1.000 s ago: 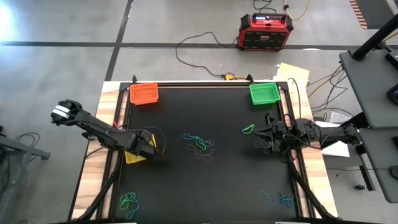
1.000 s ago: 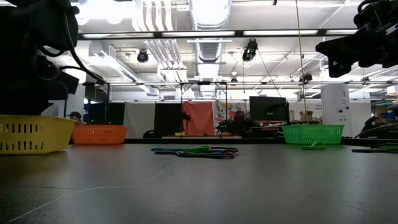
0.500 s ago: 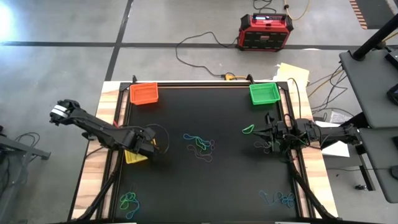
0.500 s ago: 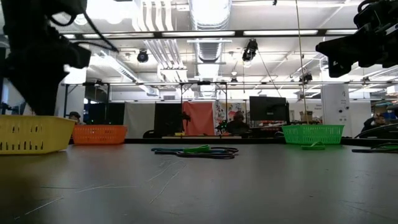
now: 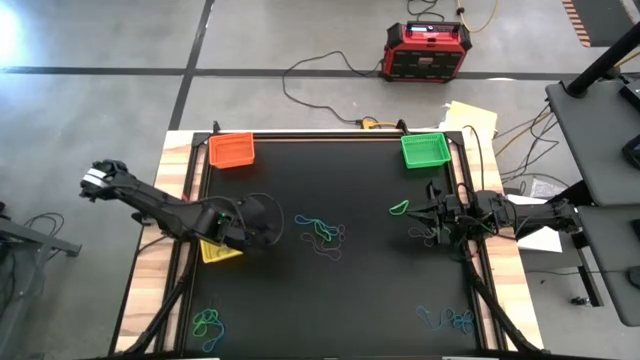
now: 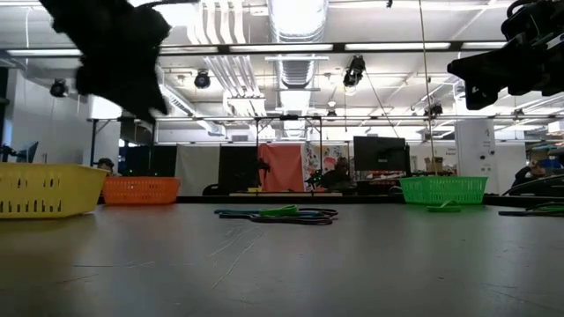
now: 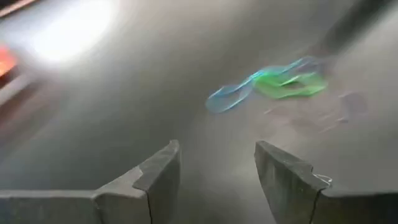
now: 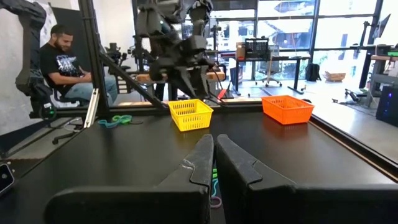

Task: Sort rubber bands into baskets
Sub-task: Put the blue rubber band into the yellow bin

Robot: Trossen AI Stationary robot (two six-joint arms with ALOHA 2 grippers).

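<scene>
Left gripper (image 5: pixel 268 222) fingers (image 7: pixel 158 177) apart, hovering beside yellow basket (image 5: pixel 217 250).

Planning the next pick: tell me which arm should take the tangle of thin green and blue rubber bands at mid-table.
Left. Its open gripper hangs right beside that tangle, empty and facing it; the right gripper sits shut at the table's right edge.

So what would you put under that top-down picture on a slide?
Left claw open beside the yellow basket, heading for the middle rubber bands; right claw waits shut at the table's right edge.
</scene>
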